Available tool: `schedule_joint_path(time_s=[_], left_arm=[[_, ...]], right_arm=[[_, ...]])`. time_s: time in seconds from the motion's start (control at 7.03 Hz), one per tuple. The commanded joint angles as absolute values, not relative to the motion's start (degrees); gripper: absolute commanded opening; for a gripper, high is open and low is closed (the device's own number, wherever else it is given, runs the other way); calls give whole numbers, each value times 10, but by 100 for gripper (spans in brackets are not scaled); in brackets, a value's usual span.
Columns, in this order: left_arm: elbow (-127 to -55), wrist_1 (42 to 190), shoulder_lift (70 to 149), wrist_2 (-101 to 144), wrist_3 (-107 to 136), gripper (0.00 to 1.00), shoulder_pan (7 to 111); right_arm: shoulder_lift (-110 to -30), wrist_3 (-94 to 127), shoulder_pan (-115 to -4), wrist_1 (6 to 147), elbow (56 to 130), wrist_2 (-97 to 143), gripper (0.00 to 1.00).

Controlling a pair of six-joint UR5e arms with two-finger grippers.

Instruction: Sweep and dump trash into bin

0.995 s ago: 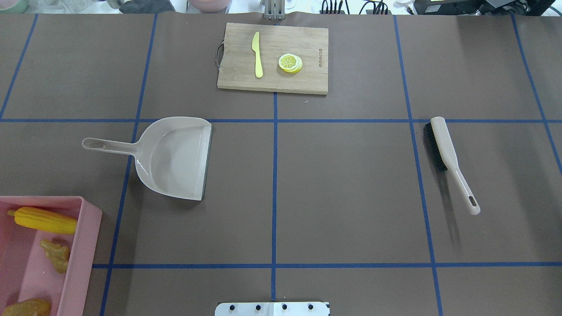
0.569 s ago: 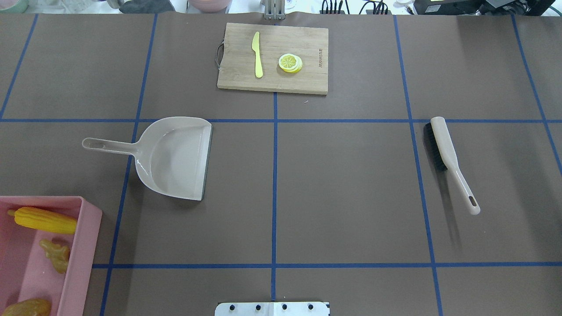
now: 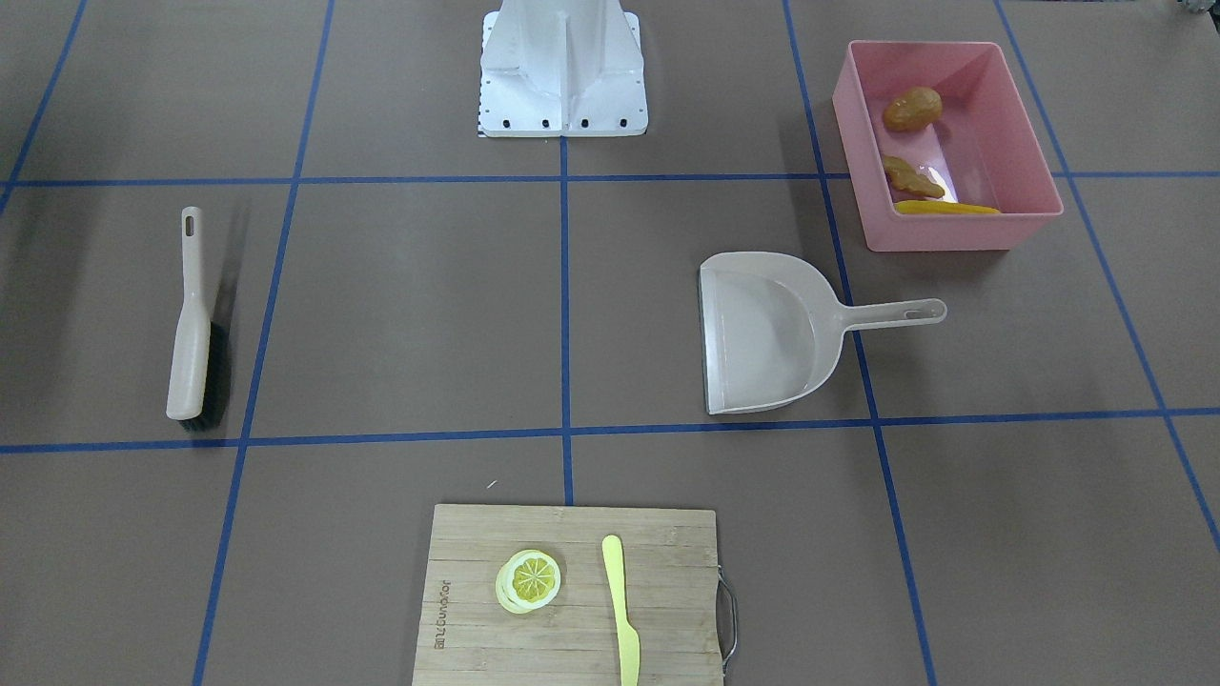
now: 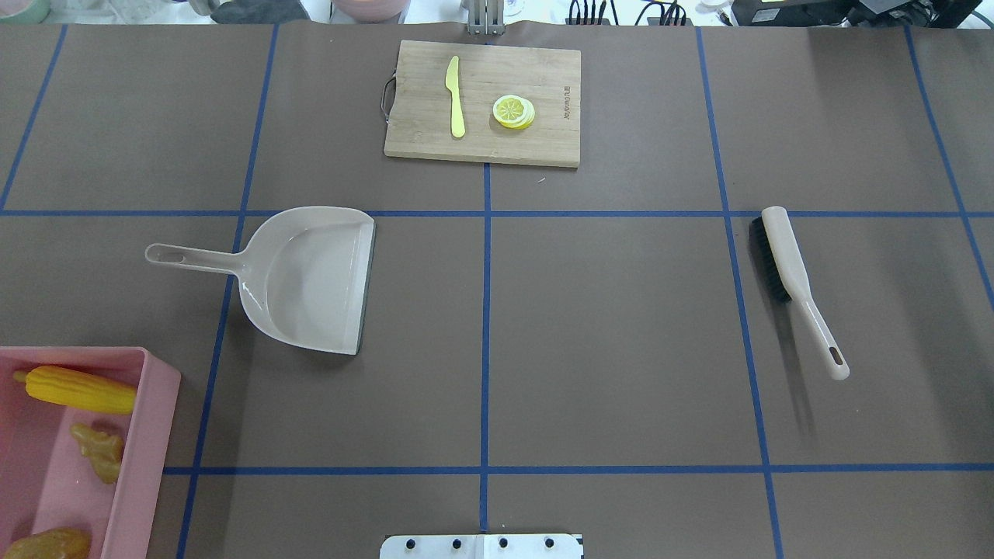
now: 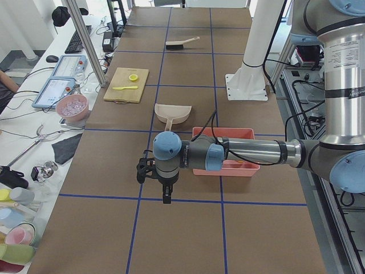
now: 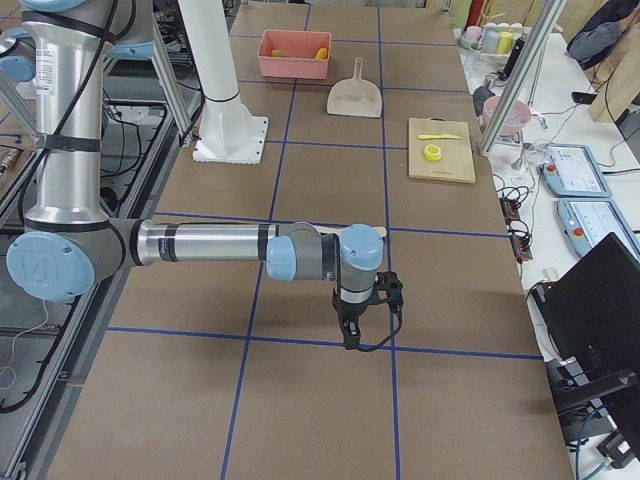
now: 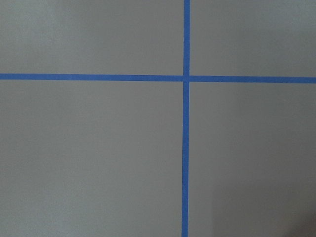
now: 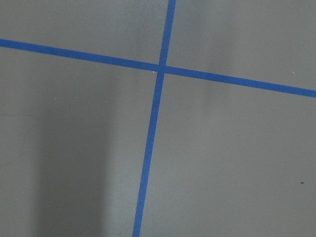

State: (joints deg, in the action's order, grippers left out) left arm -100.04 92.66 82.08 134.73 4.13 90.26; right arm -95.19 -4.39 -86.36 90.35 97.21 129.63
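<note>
Pink bin [image 3: 953, 233], near your left pincer [image 5: 165, 195], holds corn cob [image 4: 78, 390], potato [image 3: 912, 108], ginger root [image 3: 912, 177]. Whether the left pincer, like the right pincer [image 6: 358, 335], is open or shut cannot be told. Swing that arm low and you could tip the bin.

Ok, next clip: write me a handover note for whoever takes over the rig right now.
Left gripper: seen only from the side, open or shut unclear, over bare table. Right gripper: the same.
Corn, ginger and potato all lie in the pink bin.
Dustpan, empty, and brush lie on the table, away from both arms.
Done: sweeping and dumping. Left: nothing visible.
</note>
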Motion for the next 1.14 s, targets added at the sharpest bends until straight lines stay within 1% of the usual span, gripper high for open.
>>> schedule_joint_path(time_s=[0.0,1.0], left_arm=[[-999,925,816,1346,41,98,903],[-991,925,809,1344,42,98,904]], right_arm=[[-952,-44,-863,904,972,1296,100],[-952,-44,-864,904,971,1296,100]])
